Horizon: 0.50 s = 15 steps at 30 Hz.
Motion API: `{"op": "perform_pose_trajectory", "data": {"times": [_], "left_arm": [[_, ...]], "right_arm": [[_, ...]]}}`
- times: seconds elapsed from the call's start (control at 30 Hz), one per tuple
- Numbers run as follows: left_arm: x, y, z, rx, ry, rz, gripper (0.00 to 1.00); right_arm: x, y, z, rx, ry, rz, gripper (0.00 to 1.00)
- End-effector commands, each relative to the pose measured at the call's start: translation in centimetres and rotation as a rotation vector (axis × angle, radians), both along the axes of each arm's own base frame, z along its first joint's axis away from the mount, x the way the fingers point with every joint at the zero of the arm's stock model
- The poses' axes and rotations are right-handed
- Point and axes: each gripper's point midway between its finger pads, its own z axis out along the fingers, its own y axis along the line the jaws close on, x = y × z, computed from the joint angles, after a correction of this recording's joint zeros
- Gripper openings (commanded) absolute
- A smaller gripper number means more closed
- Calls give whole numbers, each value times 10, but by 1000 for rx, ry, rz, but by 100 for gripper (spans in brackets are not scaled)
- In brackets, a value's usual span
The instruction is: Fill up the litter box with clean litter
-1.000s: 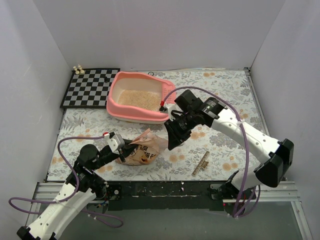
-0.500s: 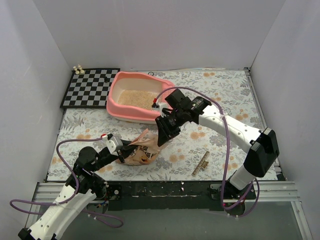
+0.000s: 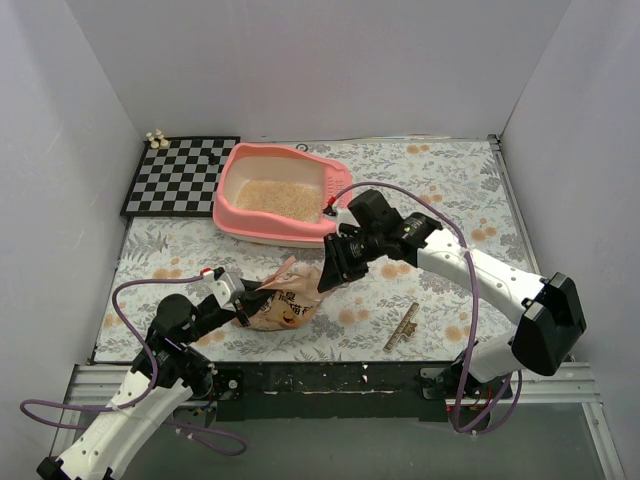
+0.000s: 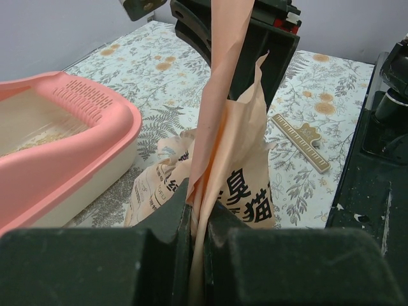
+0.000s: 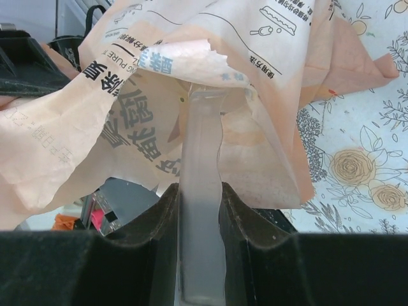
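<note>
The pink litter box [image 3: 232, 215] stands at the back left and holds a layer of pale beige clean litter [image 3: 278, 197]. Its rim and grille also show in the left wrist view [image 4: 95, 127]. A crinkled tan printed bag [image 3: 285, 305] stands in front of it. My left gripper [image 3: 243, 300] is shut on the bag's edge [image 4: 220, 146]. My right gripper [image 3: 333, 272] is at the bag's right side, shut on the handle of a translucent scoop [image 5: 201, 191]. The scoop's head is hidden under the bag's torn flap [image 5: 185, 57].
A checkerboard [image 3: 182, 176] with small pale pieces [image 3: 156, 139] at its corner lies at the back left. A small tan ruler-like strip [image 3: 402, 326] lies on the floral cloth right of the bag; it also shows in the left wrist view [image 4: 299, 141]. White walls stand on three sides.
My right gripper has moved left and stays at the bag's mouth with the scoop, and its arm has swung round. The left gripper keeps its hold on the bag.
</note>
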Motion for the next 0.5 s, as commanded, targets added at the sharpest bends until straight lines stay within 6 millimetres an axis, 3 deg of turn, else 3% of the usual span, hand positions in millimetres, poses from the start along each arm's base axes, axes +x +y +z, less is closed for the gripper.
{"op": "perform_pose_trajectory", "data": {"times": [0.0, 0.47], "left_arm": [[-14, -4, 47, -110, -131, -63, 0], [-11, -4, 46, -108, -120, -54, 0]], "right_arm": [[44, -4, -3, -2, -120, -216, 16], [49, -12, -12, 86, -93, -427, 22]]}}
